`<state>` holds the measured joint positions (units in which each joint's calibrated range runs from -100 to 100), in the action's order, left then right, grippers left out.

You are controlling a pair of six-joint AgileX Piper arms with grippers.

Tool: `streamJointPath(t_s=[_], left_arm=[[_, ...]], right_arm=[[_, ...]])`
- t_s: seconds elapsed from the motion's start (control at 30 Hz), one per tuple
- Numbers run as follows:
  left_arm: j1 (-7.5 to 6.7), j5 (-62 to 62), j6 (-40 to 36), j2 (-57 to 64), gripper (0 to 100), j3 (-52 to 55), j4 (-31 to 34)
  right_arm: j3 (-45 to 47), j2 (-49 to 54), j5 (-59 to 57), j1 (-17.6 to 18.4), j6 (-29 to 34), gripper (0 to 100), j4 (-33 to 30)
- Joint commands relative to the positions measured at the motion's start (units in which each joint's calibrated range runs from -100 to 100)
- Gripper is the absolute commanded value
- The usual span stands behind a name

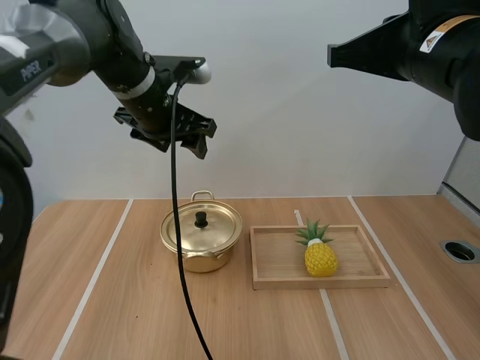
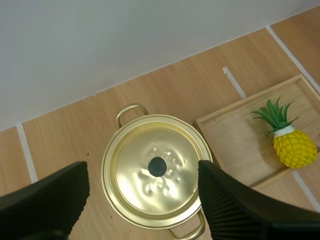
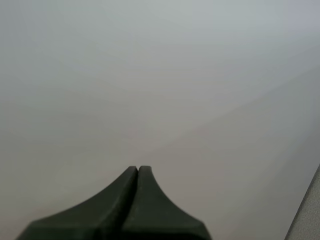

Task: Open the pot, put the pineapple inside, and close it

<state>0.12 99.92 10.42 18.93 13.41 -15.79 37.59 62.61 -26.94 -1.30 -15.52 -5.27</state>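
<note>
Bright, even, diffuse lighting over a pale scene.
Mottled glare is seen on the lid of the pot; faint, soft shadows are cast onto the worktop.

left hand over pot, fingers apart | lid on | pineapple in wooden tray

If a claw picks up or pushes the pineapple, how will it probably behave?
The pineapple looks like a smooth moulded toy, so it is probably stiff, light and perhaps slippery. Its body is rounded, so a push may roll it; the rim of the wooden tray would likely stop it.
</note>
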Motion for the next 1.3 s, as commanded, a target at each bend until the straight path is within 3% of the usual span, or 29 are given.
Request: streamJointPath(t_s=[0.0,0.5,1.27], left_arm=[[-0.12,-3.57,0.45,-1.28,100,4.64,-1.31],[-0.12,-21.0,3.93,-6.41,100,17.25,-4.12],[-0.17,-25.26,8.09,-17.21,100,18.35,-8.47]], right_arm=[[-0.48,0.17,0.17,-0.23,-0.54,0,-0.16],[-0.48,0.17,-0.94,-0.23,-0.54,0,1.54],[-0.48,0.17,-2.26,-0.23,-0.54,0,2.9]])
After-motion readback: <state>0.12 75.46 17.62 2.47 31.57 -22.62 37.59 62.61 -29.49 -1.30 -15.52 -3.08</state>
